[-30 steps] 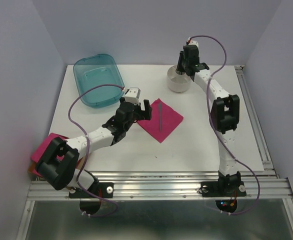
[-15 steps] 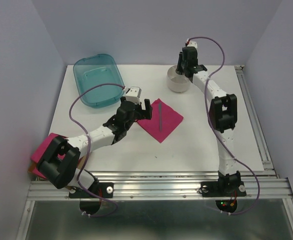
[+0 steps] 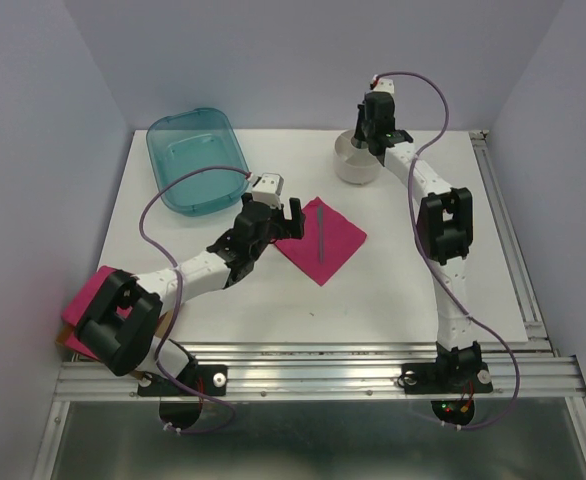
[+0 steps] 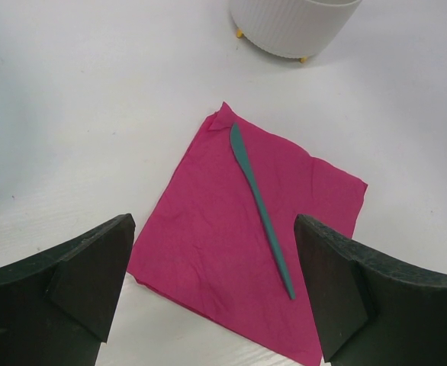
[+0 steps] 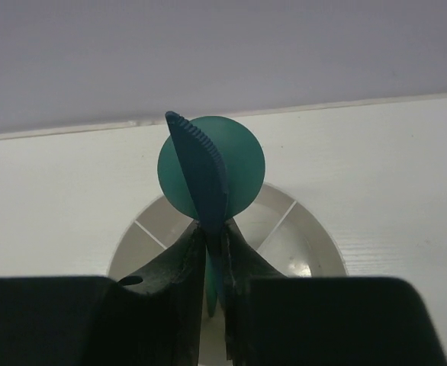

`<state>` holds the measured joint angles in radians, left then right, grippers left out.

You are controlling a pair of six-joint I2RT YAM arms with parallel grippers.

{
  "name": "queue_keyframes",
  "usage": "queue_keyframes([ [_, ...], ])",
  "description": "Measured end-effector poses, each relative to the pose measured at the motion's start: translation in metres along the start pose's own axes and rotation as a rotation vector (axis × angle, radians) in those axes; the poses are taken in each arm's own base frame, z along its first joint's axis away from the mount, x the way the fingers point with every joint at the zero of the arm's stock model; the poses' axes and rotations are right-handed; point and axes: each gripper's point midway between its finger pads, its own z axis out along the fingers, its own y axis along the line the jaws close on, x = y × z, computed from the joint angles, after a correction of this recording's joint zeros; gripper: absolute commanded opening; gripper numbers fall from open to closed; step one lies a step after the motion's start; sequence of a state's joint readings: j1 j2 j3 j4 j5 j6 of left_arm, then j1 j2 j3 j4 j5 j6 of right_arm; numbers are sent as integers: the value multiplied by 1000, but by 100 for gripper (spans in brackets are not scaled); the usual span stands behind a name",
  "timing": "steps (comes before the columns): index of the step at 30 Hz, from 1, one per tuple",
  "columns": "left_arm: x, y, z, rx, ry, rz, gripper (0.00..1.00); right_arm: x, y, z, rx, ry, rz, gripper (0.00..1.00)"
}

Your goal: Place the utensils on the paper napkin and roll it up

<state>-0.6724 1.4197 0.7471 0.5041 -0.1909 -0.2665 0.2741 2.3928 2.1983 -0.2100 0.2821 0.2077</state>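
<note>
The paper napkin lies flat in the middle of the table, also in the left wrist view. One teal utensil, a slim knife, lies across it. My left gripper is open and empty at the napkin's left corner, its jaws wide on either side of the sheet. My right gripper is at the back over the white holder cup. It is shut on two teal utensils, a serrated knife and a round spoon, held upright above the cup.
A teal plastic tub stands at the back left. A pile of pink napkins lies at the table's left front corner behind my left arm. An aluminium rail runs along the front edge.
My right gripper has shifted slightly over the cup with the utensils in it. The left arm has barely moved.
</note>
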Motion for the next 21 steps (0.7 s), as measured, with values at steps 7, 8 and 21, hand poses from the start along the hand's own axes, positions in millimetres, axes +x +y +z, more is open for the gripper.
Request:
queue_keyframes([
  [7,3,0,3,-3,10,4,97,-11,7,4,-36,-57,4,1],
  [8,4,0,4,-3,11,5,96,-10,8,4,-40,-59,4,1],
  [21,2,0,5,-3,10,7,96,-37,8,-25,-79,-144,-1,1],
])
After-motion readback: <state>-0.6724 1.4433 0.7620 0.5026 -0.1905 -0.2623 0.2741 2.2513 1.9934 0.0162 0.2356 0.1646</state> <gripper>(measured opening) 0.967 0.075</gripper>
